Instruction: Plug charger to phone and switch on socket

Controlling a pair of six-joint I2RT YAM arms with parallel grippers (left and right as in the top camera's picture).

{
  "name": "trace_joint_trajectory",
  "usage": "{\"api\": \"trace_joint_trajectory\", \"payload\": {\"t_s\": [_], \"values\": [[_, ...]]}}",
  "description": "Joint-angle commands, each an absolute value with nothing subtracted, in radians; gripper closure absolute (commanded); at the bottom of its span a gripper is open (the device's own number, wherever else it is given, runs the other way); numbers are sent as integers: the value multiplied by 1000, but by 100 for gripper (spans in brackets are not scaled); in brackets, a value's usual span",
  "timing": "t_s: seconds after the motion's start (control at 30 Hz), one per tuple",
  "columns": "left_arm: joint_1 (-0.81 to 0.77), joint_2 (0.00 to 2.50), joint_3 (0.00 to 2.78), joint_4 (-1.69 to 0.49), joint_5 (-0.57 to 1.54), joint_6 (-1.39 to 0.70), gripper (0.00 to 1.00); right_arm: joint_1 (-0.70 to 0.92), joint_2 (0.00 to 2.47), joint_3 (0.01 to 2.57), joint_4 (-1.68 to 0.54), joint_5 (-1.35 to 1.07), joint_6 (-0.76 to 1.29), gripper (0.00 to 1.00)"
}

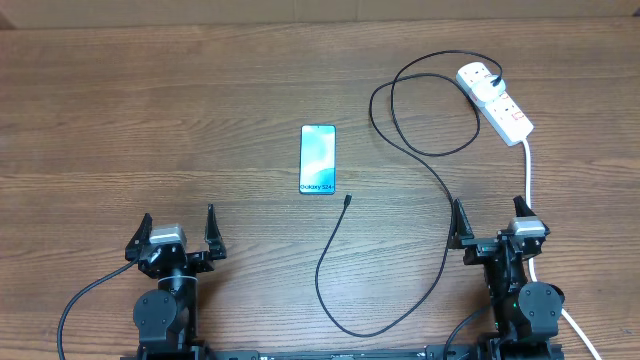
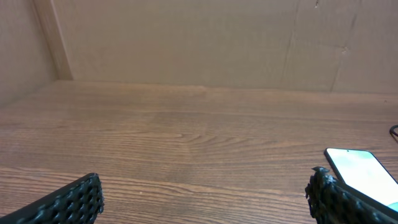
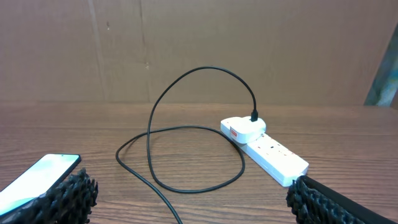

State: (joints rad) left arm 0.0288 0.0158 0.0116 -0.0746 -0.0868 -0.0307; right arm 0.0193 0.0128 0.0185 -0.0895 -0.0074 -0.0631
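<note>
- Overhead: the left gripper (image 1: pixel 179 213) and the right gripper (image 1: pixel 489 210) were seen low at the near edge of the table, each with its jaws spread wide and nothing held, presumably so that either could be sent out.
- The phone (image 1: pixel 318 159) was laid flat, ahead of and between them. Its bottom edge was turned toward the connector tip (image 1: pixel 347 201) of the charger (image 1: pixel 440 180), which lay just short of it, ahead-left of the right gripper.
- The socket (image 1: pixel 497 102) was set well ahead of the right gripper, with the white plug (image 1: pixel 476 75) seated in it.
- Left wrist: much of the phone was caught, just beyond the right-hand finger (image 2: pixel 339 199).
- Right wrist: the socket was seen ahead and to the right. Its switch position could not be made out, so it was probably yet to be pressed.
</note>
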Motion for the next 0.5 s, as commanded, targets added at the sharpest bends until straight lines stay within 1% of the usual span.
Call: {"api": "trace_joint_trajectory", "payload": {"t_s": [0.0, 0.1, 0.2, 0.3, 0.47], "values": [[39, 7, 5, -70, -78, -45, 0, 13, 3, 8, -84, -1, -59, 0], [39, 7, 5, -70, -67, -55, 0, 13, 3, 8, -84, -1, -59, 0], [39, 7, 5, -75, 41, -123, 0, 13, 3, 8, -84, -1, -59, 0], [39, 7, 5, -58, 181, -259, 0, 13, 3, 8, -84, -1, -59, 0], [39, 7, 5, -12, 293, -435, 1, 13, 3, 8, -84, -1, -59, 0]]}}
